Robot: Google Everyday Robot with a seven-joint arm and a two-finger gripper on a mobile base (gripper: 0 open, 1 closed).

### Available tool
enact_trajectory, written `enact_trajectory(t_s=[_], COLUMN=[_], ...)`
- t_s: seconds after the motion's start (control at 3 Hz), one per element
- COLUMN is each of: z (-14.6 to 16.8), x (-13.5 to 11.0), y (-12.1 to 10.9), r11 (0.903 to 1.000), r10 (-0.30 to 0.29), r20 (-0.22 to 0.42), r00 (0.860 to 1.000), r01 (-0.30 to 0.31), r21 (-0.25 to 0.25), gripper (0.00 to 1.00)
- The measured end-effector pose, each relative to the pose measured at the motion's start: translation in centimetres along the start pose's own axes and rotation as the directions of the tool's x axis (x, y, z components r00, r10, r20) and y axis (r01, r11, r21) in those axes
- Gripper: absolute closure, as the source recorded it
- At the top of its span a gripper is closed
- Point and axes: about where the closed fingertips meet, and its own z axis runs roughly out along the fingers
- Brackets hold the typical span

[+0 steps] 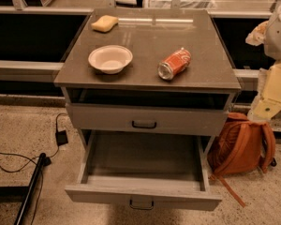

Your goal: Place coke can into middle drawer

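Nearest, at the bottom: wide shallow grey wood-grain middle drawer [143, 193], standing wide open. Small dark handle on its front. Only bare grey boards on show inside.

Next, the big grey cabinet [150, 81] with a flat square top. Just under the top, a long gap, too dark to see into. Below the gap, a matching grey drawer front [103, 117], shut, with a small dark handle of its own.

On the floor just beside the cabinet, to the right: soft orange backpack [241, 146], partly hidden behind the open drawer's corner.

Above the backpack, at the right edge: pale cream gripper [266, 104], pointing down, off to the side of the cabinet and partly cut off. No telling how wide it is, or whether anything is held.

On the cabinet top, left of the middle: round white bowl [110, 58], upright, showing only its own white inside.

At the back left of the top: soft yellow sponge [104, 23].

On the right of the top, well apart from the bowl: small red coke can [174, 63], lying on its side, silver end toward the front. White lettering on the red, not readable. Not in the drawer.

Far left, on the speckled floor: thin black cables [18, 159] and a small black plug box [62, 137].
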Motion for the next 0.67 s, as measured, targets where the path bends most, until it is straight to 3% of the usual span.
enact_trajectory(t_s=[0.33,0.67], z=[0.3,2.4], x=[-0.3,-1.3], y=[-0.5,-2.7], r11=[0.9998,0.9886], r10=[-0.018,-0.145], r20=[0.009,0.008], r00=[1.0,0.989], r01=[0.018,0.145], r21=[0.002,0.042], gripper=[0.0,0.0])
